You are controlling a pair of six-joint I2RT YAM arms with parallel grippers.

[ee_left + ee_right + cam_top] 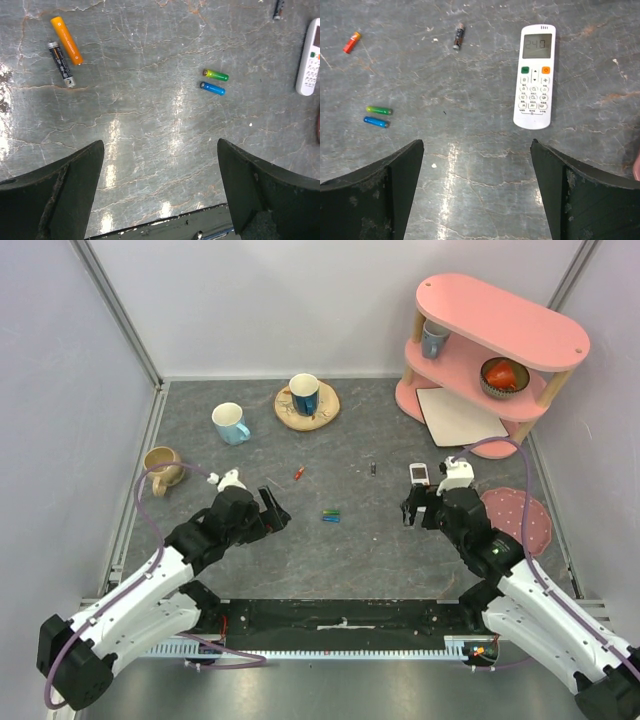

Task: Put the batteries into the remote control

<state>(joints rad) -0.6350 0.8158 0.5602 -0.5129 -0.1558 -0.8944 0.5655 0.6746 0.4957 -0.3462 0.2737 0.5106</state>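
The white remote control lies face up on the grey table, its display lit, just beyond my right gripper. It also shows in the right wrist view and at the edge of the left wrist view. A green battery and a blue battery lie side by side mid-table. A dark battery and a red-orange battery lie farther back. The left wrist view shows an orange battery beside a dark one. My left gripper and my right gripper are both open and empty.
A pink three-level shelf with a cup and a bowl stands back right, a white board at its foot. A pink dotted mat lies at right. A blue-white mug, a mug on a wooden coaster and a tan cup stand at back left.
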